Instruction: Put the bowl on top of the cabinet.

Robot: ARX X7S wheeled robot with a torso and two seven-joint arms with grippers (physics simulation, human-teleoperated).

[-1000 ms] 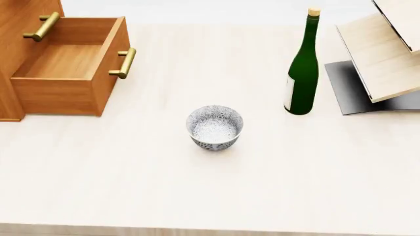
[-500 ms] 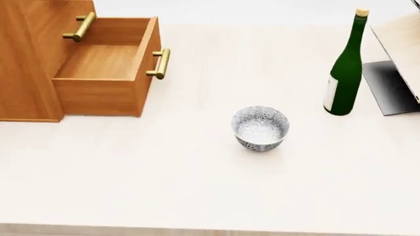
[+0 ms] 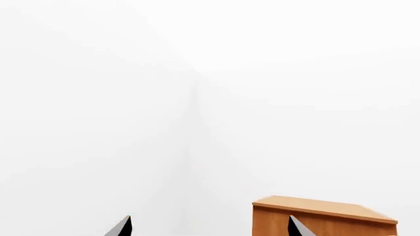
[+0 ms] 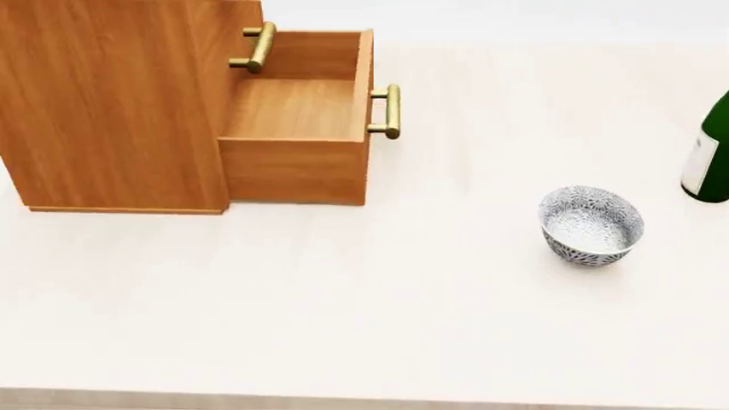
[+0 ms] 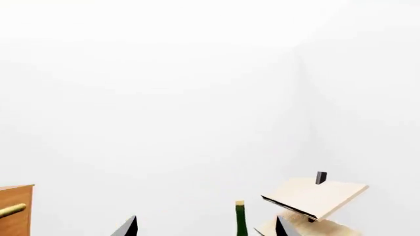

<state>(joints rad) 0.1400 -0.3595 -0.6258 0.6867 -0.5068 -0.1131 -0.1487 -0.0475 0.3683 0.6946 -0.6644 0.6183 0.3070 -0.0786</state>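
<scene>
The speckled grey-blue bowl [image 4: 591,225] stands upright and empty on the pale table at the right of the head view. The orange-brown cabinet [image 4: 114,102] stands at the left, its lowest drawer [image 4: 299,120] pulled out; its flat top is out of the head view. The left wrist view shows the cabinet's top [image 3: 323,208] from the side, with nothing on it. My left gripper [image 3: 208,227] is open, only its fingertips [image 3: 121,227] showing, nothing between them. My right gripper [image 5: 204,227] is open and empty too. Neither arm appears in the head view.
A green wine bottle [image 4: 708,154] stands right of the bowl, cut by the frame edge; its neck [image 5: 241,219] shows in the right wrist view beside a pale tilted wooden rack [image 5: 315,196]. The table's front edge [image 4: 364,398] runs along the bottom. Brass handles [image 4: 390,111] jut from the drawers.
The head view has swung left: cabinet, bowl and bottle have all slid rightward in frame, and the rack has left the view. Nothing on the table has moved.
</scene>
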